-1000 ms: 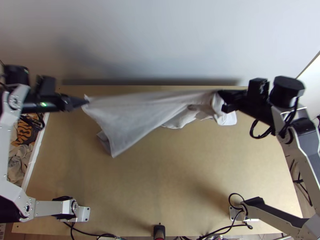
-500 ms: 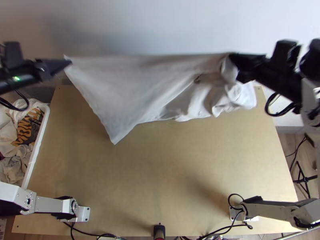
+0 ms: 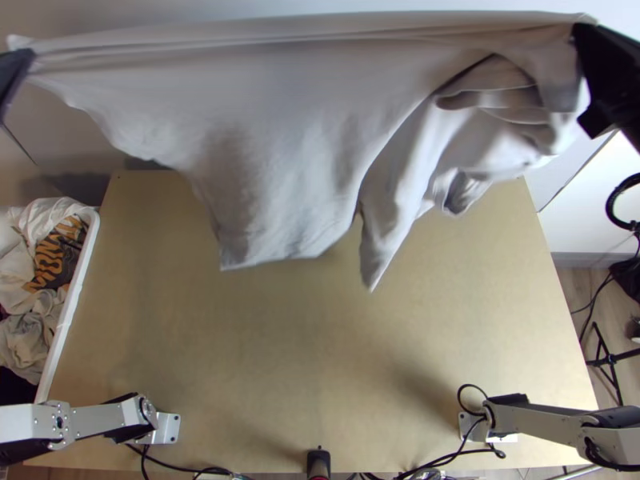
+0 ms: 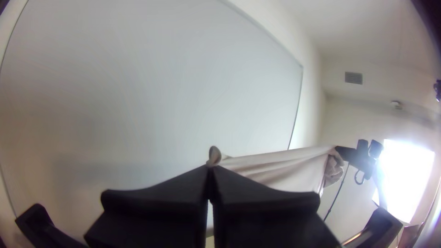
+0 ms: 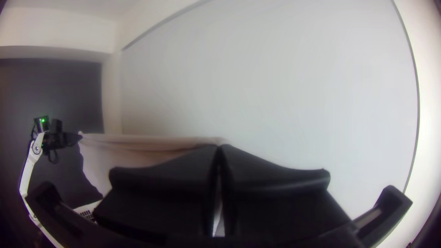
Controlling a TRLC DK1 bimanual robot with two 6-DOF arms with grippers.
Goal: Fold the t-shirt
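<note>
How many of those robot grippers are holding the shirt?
2: the left gripper at one end of the t-shirt's taut upper edge, and the right gripper at the other.

Your top cam sat high over the near edge of the counter, pointed steeply down. Your wrist cams sat way closer, right behind the left claw and right claw, both facing a big pale wall panel. All three views shared the shirt.
</note>
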